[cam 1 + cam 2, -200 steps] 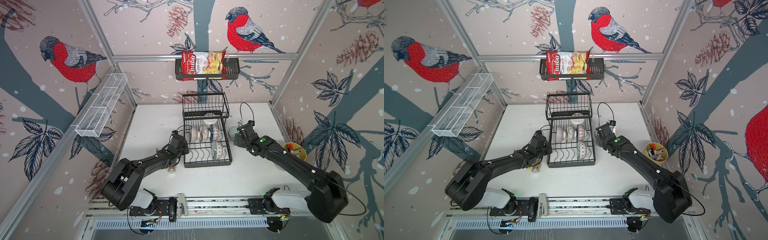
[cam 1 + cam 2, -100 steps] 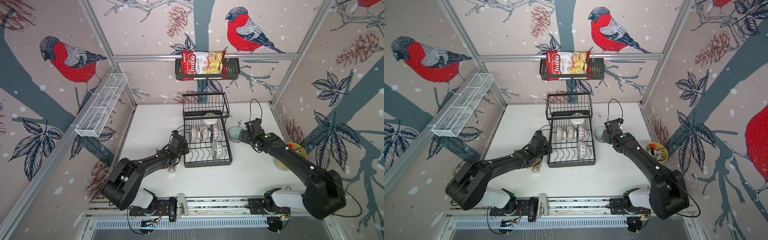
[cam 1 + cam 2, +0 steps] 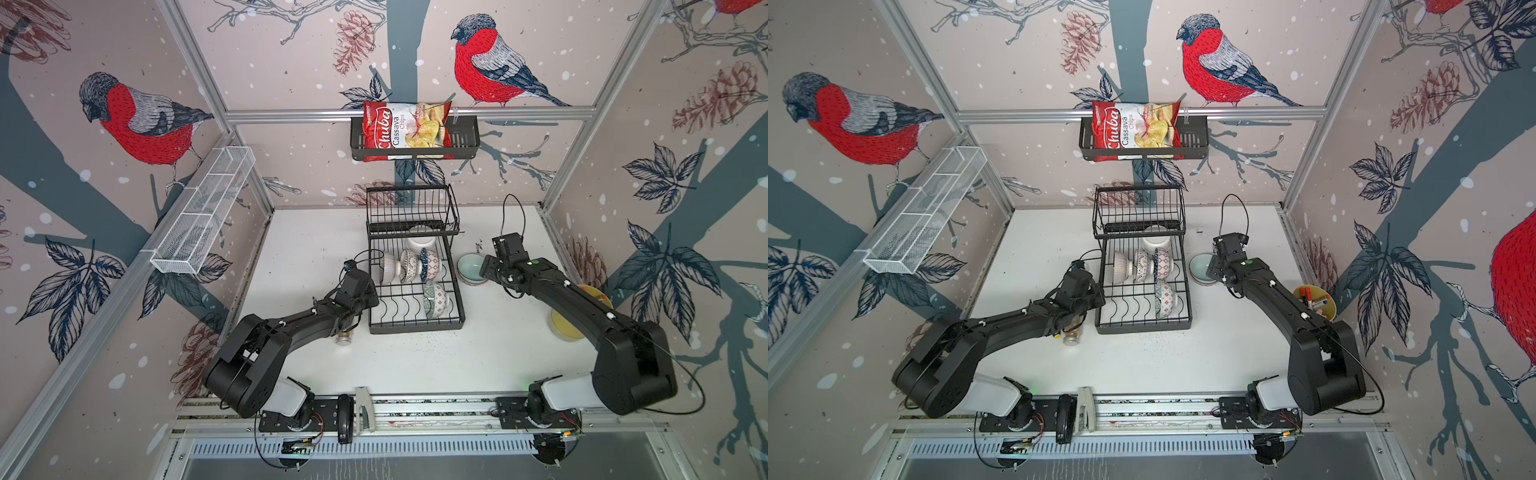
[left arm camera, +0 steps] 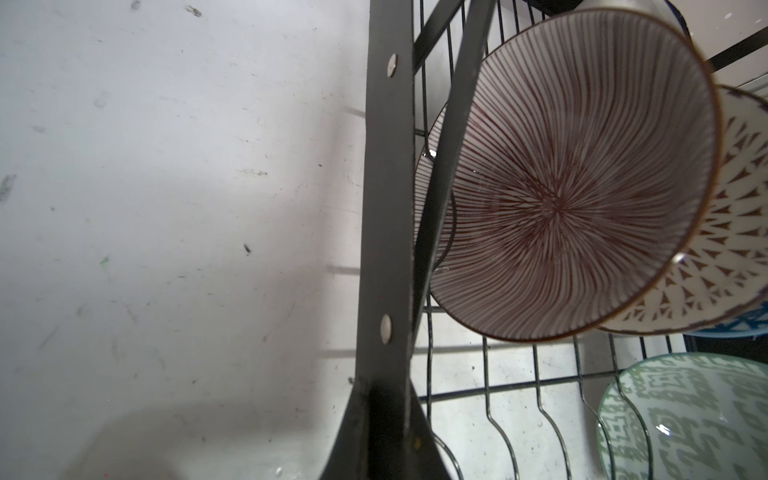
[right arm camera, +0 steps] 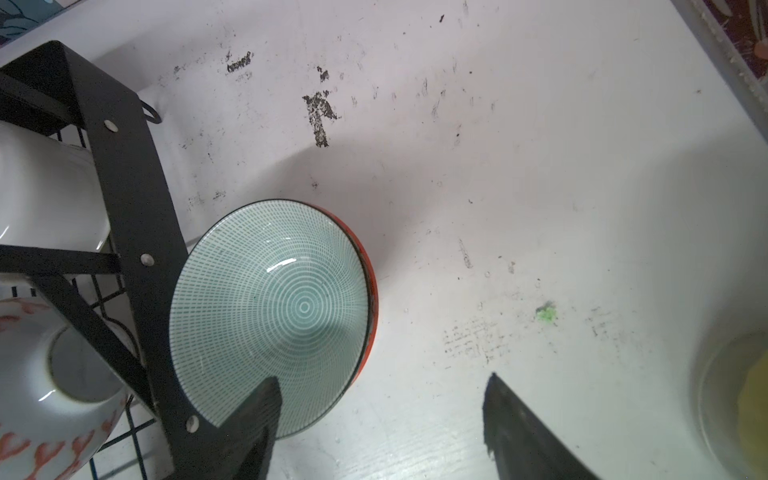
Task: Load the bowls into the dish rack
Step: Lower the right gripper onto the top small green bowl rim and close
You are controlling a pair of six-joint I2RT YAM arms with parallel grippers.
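While the right claw (image 5: 382, 378) stands with its jaws apart, one finger (image 5: 257, 415) hangs over the inside of the teal bowl (image 5: 270, 307) and the other over bare table (image 5: 540, 208). The bowl's right rim lies between them, and neither finger visibly presses it. That bowl, ringed in white inside and red-orange outside, sits upright on the table just right of the dish rack (image 5: 124, 137); whether it touches the frame cannot be told. In both top views the right claw (image 3: 484, 268) covers the right side of the teal bowl (image 3: 469, 266). The left claw (image 3: 372, 297) is closed and sits just beside the left edge of the dish rack (image 3: 415, 328), its fingers hidden under the wrist. Its camera looks into a striped bowl (image 4: 561, 187) standing on edge in the far row of the lower grid. Behind that stands a triangle-patterned bowl (image 4: 727, 232), and a green-patterned bowl (image 4: 685, 415) stands in the near row. In a top view a white bowl (image 3: 419, 241) lies under the upper basket, at the far end of the lower grid. A small jar (image 3: 344, 337) lies under the left arm, and a yellow pot (image 3: 1314, 301) stands near the right wall. On the far wall, a black basket (image 3: 465, 141) holds a chips bag (image 3: 405, 131); a white mesh shelf (image 3: 203, 212) hangs on the left wall.
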